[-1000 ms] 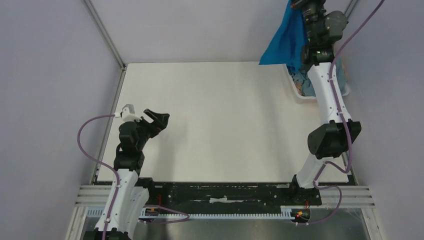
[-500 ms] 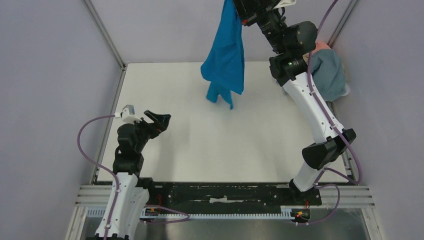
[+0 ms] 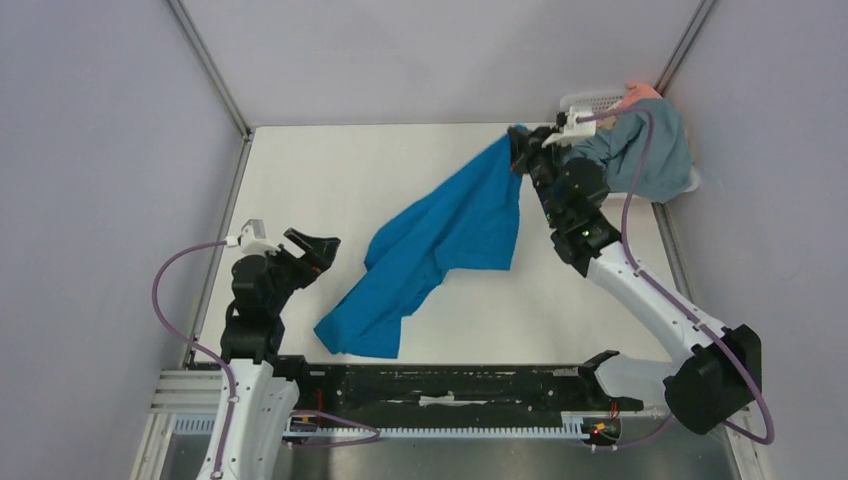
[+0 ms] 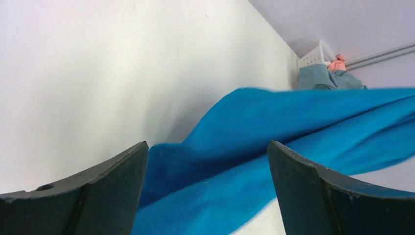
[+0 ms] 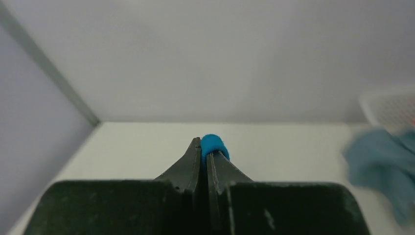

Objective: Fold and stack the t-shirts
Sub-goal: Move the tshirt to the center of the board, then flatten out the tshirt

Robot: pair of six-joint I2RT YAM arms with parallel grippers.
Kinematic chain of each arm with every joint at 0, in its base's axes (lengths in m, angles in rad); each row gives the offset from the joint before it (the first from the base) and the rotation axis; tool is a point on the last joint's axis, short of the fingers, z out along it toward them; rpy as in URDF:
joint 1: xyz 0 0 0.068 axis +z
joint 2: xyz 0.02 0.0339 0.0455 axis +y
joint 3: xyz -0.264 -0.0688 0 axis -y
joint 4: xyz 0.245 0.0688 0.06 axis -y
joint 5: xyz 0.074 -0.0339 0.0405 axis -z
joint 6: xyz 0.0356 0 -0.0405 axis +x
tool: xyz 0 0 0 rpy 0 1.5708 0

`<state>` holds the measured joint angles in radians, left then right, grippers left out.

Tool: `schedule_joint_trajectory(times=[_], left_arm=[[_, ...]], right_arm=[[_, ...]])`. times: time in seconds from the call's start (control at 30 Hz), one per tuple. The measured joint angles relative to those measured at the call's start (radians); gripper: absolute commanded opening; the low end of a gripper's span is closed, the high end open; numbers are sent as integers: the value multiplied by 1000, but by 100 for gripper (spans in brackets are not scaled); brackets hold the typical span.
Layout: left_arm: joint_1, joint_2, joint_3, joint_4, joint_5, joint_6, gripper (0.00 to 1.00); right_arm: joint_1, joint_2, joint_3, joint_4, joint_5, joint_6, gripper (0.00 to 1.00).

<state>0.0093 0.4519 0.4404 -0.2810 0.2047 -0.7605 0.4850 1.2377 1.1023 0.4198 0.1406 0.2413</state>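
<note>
The bright cobalt-blue t-shirt stretches in the air over the table from its far-right end down to the near left. My right gripper is shut on its far end; a fold of blue cloth shows pinched between the fingertips, and the right gripper points over the table. My left gripper is open and empty, just left of the shirt; in the left wrist view the shirt lies beyond the left gripper. The duller grey-blue t-shirt and salmon-pink cloth sit at the basket.
The white lattice basket stands at the far right corner, against the wall; it also shows in the left wrist view. Metal frame posts rise at the far corners. The table is white.
My right arm swung the blue shirt out of the basket, high over the far edge, then down; the shirt now hangs in the air over the table. The left arm barely moved.
</note>
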Motion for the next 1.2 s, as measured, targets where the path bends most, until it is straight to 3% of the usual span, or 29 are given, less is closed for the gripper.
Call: schedule_joint_trajectory(times=[0.13, 0.27, 0.43, 0.47, 0.5, 0.73, 0.9, 1.2], left_arm=[[0, 47, 0, -6, 12, -22, 96], [-10, 121, -4, 19, 40, -38, 96], [-80, 248, -6, 63, 63, -60, 96], [-115, 279, -7, 68, 56, -61, 96], [-160, 310, -7, 74, 46, -62, 96], [-552, 601, 61, 35, -58, -65, 96], [-766, 697, 141, -2, -163, -64, 97], [-779, 950, 241, 4, -289, -67, 100]], right_arm=[[-49, -1, -269, -95, 305, -58, 0], [-154, 163, -285, -272, 446, -32, 5], [-195, 293, -209, -400, 551, 6, 49], [-194, 302, -196, -410, 565, 13, 78], [-192, 306, -185, -420, 578, 19, 98], [-188, 295, -161, -502, 663, 64, 98], [-188, 162, -248, -531, 667, 86, 98], [-188, -154, -632, -390, 379, 132, 98]])
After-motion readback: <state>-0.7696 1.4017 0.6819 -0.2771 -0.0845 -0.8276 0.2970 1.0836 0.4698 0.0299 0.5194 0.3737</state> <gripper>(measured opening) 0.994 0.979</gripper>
